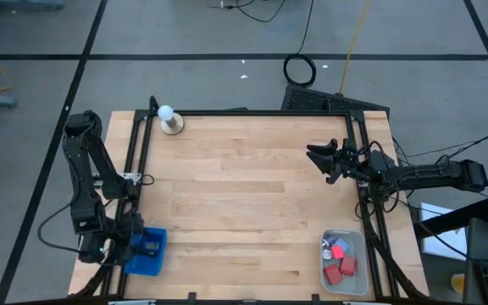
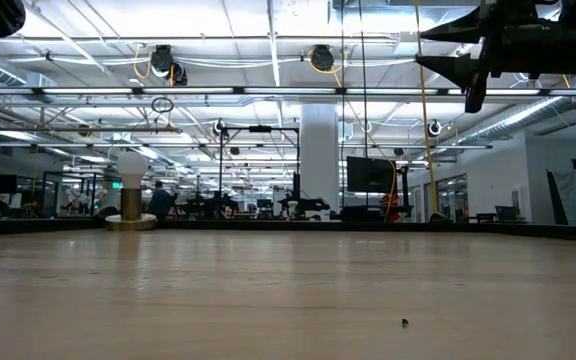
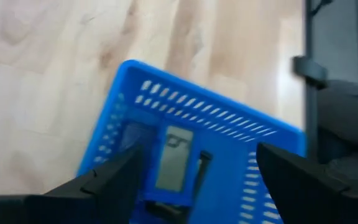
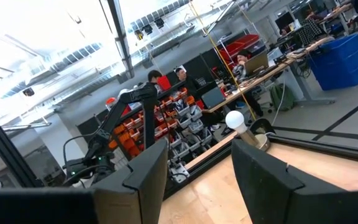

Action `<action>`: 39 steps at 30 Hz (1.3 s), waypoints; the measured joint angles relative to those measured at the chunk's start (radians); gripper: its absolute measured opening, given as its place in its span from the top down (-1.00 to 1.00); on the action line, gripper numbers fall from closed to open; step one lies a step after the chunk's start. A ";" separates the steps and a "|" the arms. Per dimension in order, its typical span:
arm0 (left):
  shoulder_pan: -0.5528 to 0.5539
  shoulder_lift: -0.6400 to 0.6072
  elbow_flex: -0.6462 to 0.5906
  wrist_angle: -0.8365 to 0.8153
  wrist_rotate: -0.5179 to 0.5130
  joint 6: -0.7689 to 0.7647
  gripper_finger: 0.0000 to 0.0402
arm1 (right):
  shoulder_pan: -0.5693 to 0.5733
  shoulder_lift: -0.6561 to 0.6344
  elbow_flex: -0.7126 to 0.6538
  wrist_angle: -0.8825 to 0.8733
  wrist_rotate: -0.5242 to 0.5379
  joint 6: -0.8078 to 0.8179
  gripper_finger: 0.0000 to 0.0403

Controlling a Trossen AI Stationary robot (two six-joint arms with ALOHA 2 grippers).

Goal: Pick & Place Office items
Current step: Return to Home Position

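The pale translucent bin sits at the table's near right corner and holds red blocks, a blue bit and whitish bits. The blue ribbed tray lies at the near left corner; the left wrist view shows a grey rectangular piece and a black piece inside it. My left gripper hangs open just above the tray. My right gripper is open and raised high over the table's right side, fingers pointing toward the left; it shows in the low view too.
A white ball on a round tan base stands at the far left of the table, and shows in the right wrist view. Black rails frame the table's left, far and right edges. Bare wood spans the middle. People sit at desks beyond the table.
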 joint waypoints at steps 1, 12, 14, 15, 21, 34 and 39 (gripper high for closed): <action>0.000 0.000 0.000 0.019 -0.011 0.004 -0.57 | 0.000 0.000 0.000 0.000 0.000 -0.002 0.14; 0.019 -0.002 0.071 0.096 -0.257 0.315 -0.50 | 0.000 0.000 0.000 0.035 -0.002 -0.082 0.14; 0.037 -0.002 0.099 0.097 -0.280 0.391 -0.50 | 0.000 0.000 0.000 0.066 -0.004 -0.102 0.14; 0.048 -0.004 0.114 0.097 -0.290 0.430 -0.50 | 0.000 -0.001 0.000 0.085 -0.009 -0.116 0.14; 0.122 -0.063 0.190 0.099 -0.401 0.655 -0.47 | -0.001 -0.001 0.000 0.173 -0.110 -0.221 0.14; 0.282 -0.396 0.205 0.112 -0.468 1.100 -0.25 | -0.143 -0.036 0.001 0.113 -0.382 -0.260 0.14; 0.358 -0.496 0.205 0.141 -0.468 1.278 -0.19 | -0.270 -0.084 0.001 -0.004 -0.497 -0.204 0.14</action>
